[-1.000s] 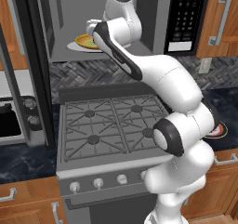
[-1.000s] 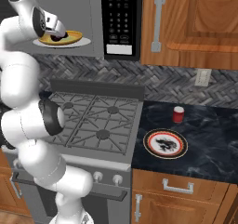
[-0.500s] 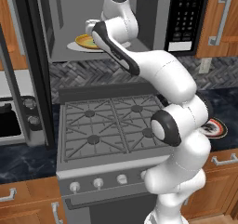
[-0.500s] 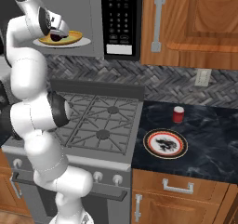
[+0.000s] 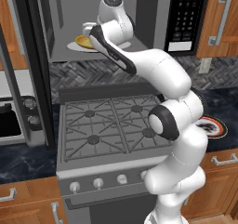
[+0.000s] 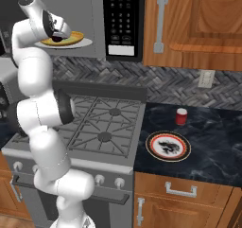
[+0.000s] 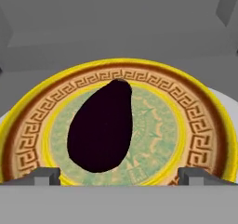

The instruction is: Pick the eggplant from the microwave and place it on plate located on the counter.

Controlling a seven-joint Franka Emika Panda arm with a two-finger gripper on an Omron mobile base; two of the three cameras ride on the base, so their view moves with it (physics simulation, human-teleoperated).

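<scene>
The arm reaches up into the open microwave (image 6: 80, 14), its fingers (image 7: 118, 174) spread wide and released, one tip at each lower corner of the hand view with the eggplant (image 7: 100, 128) lying between and just beyond them, untouched. The eggplant, a dark, almost black egg-shaped lump, rests on the yellow dish (image 7: 204, 125), slightly left of the dish's middle in the hand view, its narrow end pointing away from the camera and a little to the right. The dish has a yellow rim, a brown band with a key pattern and a pale green centre, and it sits on the white turntable disc (image 7: 228, 104), whose edge shows past the dish on the right. In the right base view the eggplant (image 6: 57, 38) appears as a small dark spot on the dish just under the hand, inside the grey cavity beside the black door panel (image 6: 124, 21) with its keypad. The plate (image 6: 168, 146), white with a red and dark rim band, lies on the dark marbled bench (image 6: 212, 142) to the right of the gas stove (image 6: 101, 123), well apart from the microwave. A small red cup (image 6: 181, 116) stands on the bench just behind the plate.
</scene>
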